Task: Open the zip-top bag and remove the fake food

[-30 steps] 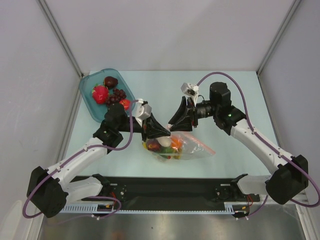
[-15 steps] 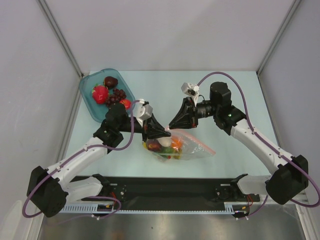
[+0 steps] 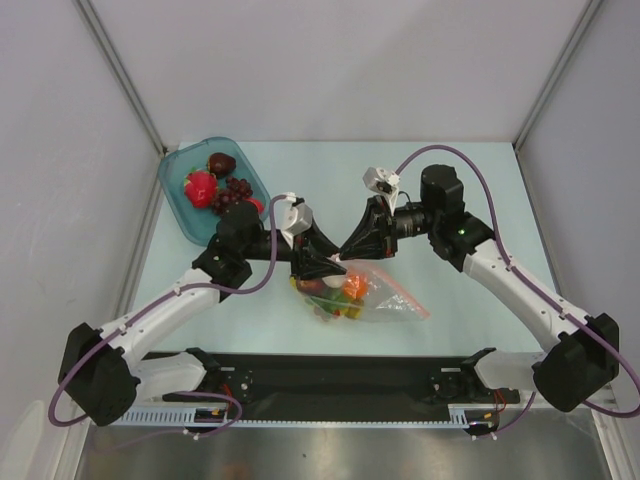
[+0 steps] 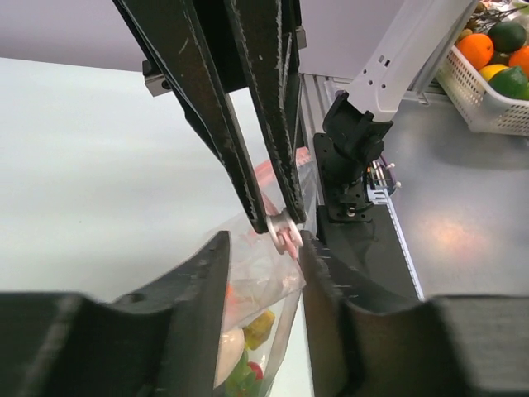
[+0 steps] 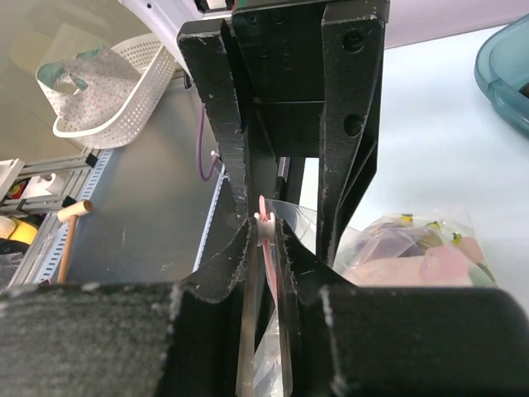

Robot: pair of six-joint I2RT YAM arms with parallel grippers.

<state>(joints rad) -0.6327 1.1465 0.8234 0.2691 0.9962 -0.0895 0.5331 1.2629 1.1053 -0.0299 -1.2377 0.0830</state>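
Right end effector [image 5: 264,236] is clamped on the bag [image 3: 392,300] edge; left end effector [image 4: 263,241] stands apart around it.

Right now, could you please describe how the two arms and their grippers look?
Both arms have white link shells and black joints; see the left arm and the right arm. A purple cable loops along each. The left gripper and right gripper are black, with long tapering fingers. Small red spots show on the right gripper.
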